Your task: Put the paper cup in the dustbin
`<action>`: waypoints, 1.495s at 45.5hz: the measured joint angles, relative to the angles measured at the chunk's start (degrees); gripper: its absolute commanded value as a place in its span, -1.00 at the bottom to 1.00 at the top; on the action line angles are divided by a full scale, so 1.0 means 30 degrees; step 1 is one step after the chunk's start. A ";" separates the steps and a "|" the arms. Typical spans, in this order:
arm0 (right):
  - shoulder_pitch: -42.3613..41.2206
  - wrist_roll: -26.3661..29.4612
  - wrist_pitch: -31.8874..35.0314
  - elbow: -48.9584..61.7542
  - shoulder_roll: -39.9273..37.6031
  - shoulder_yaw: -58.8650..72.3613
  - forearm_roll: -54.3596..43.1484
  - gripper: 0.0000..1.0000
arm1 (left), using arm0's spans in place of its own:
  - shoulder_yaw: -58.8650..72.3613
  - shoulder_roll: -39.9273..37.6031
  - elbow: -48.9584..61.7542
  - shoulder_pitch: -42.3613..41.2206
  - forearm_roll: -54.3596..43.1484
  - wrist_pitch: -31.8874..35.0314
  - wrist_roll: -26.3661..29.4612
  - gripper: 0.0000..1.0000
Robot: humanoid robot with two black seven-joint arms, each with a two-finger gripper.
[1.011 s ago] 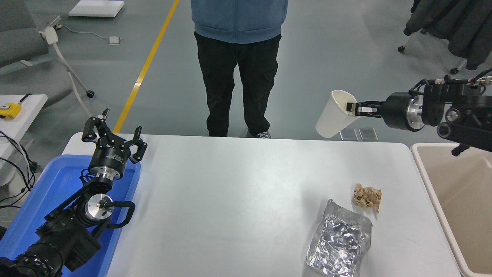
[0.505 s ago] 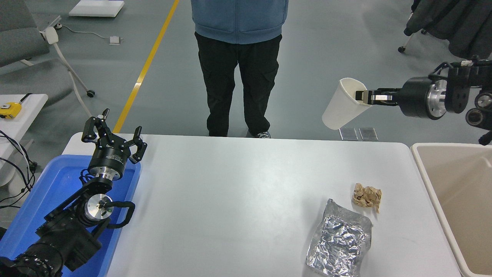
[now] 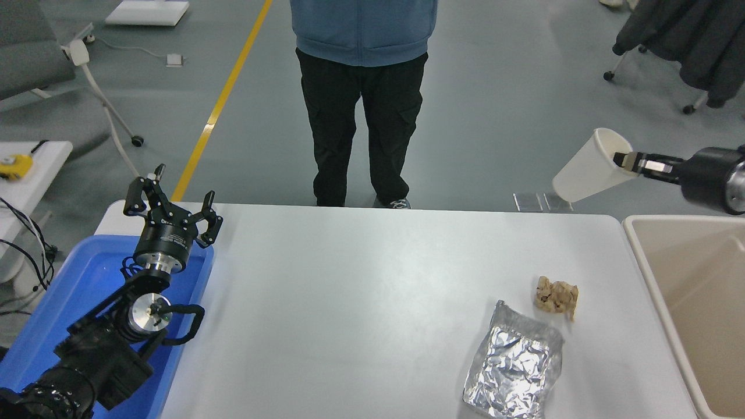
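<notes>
small white tapered paper cup (image 3: 589, 167): pinched by its rim in right gripper (image 3: 624, 159), tilted aloft beyond desk's far right corner, short of the large beige plastic dustbin (image 3: 639, 251); left gripper (image 3: 172, 205): parked, fingers apart, far left corner

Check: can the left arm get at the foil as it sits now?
Probably not easily. The left gripper is parked over the blue tray at the table's far left, while the foil lies near the right front edge. Nothing blocks the bare table between them, but it is a long stretch across.
</notes>
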State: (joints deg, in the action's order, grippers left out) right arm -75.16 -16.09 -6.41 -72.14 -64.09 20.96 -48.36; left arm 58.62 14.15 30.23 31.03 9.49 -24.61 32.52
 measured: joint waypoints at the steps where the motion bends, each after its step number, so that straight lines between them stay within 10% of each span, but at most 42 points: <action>1: 0.0706 -0.0019 -0.0238 0.0067 -0.0214 -0.0505 0.0146 -1.00 | 0.0000 0.0001 0.0000 0.0001 -0.0001 0.0000 0.0000 1.00; 27: 0.9519 -0.0163 -0.4080 0.3103 -0.0547 -0.4511 0.7644 -1.00 | 0.0000 0.0001 0.0000 -0.0001 -0.0003 0.0000 0.0000 1.00; 68: 1.4312 0.0132 -0.4226 1.7435 0.9016 -0.5002 1.5223 -1.00 | 0.0000 0.0001 0.0000 -0.0002 -0.0003 0.0000 0.0000 1.00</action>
State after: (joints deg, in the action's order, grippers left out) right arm -32.23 -15.70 -19.09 -19.83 -37.04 5.95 -2.69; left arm 58.62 14.15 30.23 31.02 9.48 -24.61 32.52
